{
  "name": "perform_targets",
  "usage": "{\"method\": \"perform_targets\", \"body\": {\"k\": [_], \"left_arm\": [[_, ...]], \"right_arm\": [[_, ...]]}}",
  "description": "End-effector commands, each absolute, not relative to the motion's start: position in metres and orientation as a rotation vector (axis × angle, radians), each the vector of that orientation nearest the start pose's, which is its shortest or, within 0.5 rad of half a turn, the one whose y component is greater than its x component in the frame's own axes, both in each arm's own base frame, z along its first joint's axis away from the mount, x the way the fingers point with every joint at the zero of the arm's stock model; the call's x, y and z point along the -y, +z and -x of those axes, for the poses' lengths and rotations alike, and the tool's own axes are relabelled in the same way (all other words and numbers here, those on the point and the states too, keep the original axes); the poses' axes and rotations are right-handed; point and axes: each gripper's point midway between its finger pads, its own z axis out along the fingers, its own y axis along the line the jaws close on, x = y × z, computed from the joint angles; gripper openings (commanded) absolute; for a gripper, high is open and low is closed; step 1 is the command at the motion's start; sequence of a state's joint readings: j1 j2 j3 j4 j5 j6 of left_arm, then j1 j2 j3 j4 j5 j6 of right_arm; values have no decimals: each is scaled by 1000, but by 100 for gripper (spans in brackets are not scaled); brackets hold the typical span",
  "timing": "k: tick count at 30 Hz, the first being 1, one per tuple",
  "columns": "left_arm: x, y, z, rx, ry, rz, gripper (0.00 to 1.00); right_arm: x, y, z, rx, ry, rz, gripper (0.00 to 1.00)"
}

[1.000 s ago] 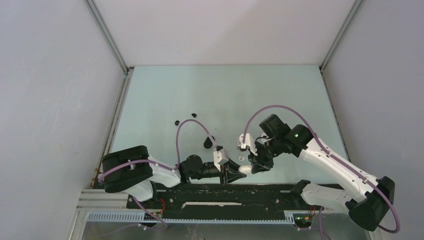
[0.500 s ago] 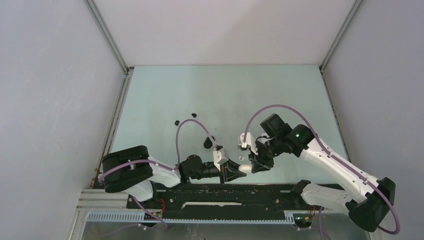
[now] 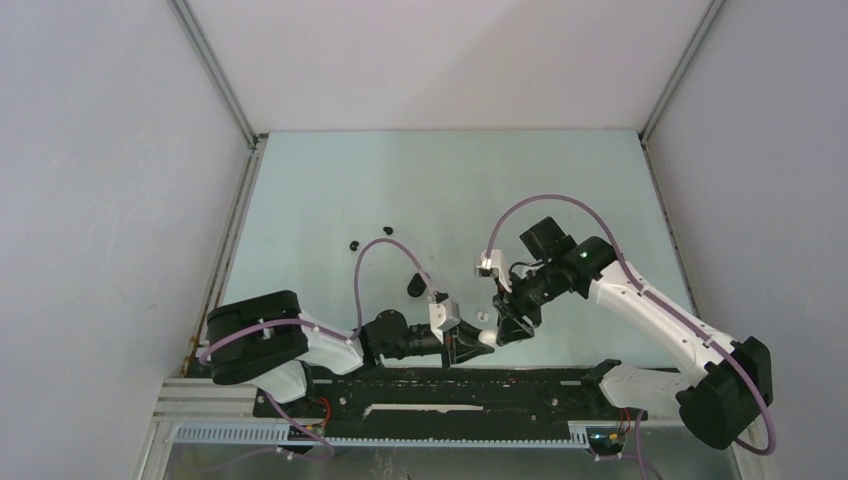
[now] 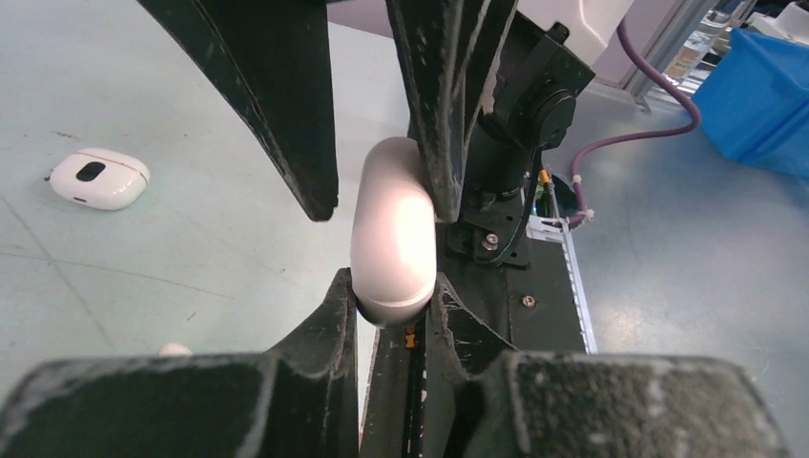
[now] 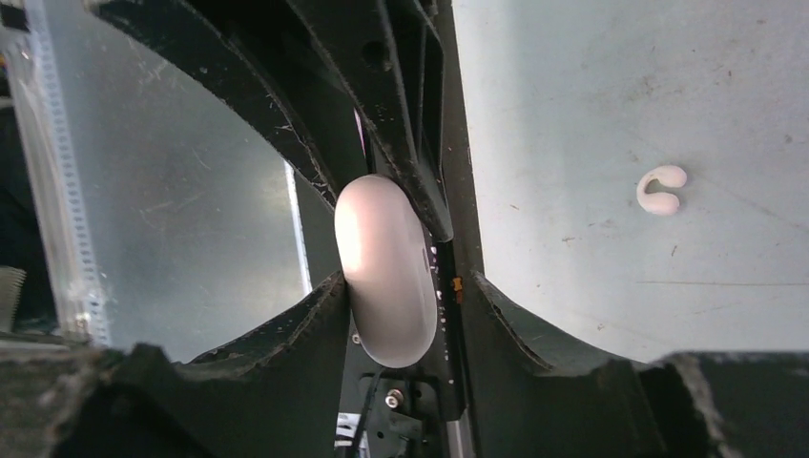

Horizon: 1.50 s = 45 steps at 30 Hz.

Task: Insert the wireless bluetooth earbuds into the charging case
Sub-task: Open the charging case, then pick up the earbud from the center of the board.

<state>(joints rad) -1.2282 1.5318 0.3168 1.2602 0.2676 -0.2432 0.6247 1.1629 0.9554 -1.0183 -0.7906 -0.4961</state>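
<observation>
A white pill-shaped charging case (image 4: 394, 234) is held closed between the fingers of my left gripper (image 4: 391, 286), low over the near edge of the table. In the top view the case (image 3: 488, 338) sits between both grippers. My right gripper (image 5: 405, 283) is open around the same case (image 5: 386, 272): one finger touches its side and the other stands apart. The right gripper's fingers (image 4: 286, 105) hang down on both sides of the case in the left wrist view. A white earbud (image 5: 661, 189) lies on the table close by and also shows in the top view (image 3: 482, 318).
A second white case (image 4: 99, 178) lies on the table beyond the grippers. A black case (image 3: 416, 285) lies left of centre, with two black earbuds (image 3: 354, 243) (image 3: 387, 229) further out. The black base rail (image 3: 520, 380) runs just under the grippers.
My right wrist has swung a little to the left and further out, and its gripper has shifted slightly over the case. My left gripper and the case have stayed in place.
</observation>
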Motion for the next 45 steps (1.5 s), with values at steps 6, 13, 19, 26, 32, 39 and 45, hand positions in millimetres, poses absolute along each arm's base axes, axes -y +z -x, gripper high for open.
{"method": "perform_targets", "body": {"k": [6,13,19,26,32,39,45], "left_arm": [[393,155,-77,-1295,-1353,-995,0],[388,153,-88,-1335,-1316,-928,0],[365,161,-102,-1389,-1284,-831,0],[326,175,-127,-1490,-1081,-802,0],[278,158,-163,-1571,-931,-641,0],[238,132,-191,-1633,-870,-440,0],[218,128,-209,-1640,-849,-338,0]], "right_arm": [[-217,198,-139,-2039,1255,1326,50],[-215,219,-141,-1954,1344,1276,51],[-196,231,-151,-1837,1159,1309,51],[-186,200,-178,-1775,869,1359,43],[-197,146,-187,-1777,630,1511,28],[-226,89,-179,-1784,472,1741,18],[-248,61,-184,-1826,392,1841,13]]}}
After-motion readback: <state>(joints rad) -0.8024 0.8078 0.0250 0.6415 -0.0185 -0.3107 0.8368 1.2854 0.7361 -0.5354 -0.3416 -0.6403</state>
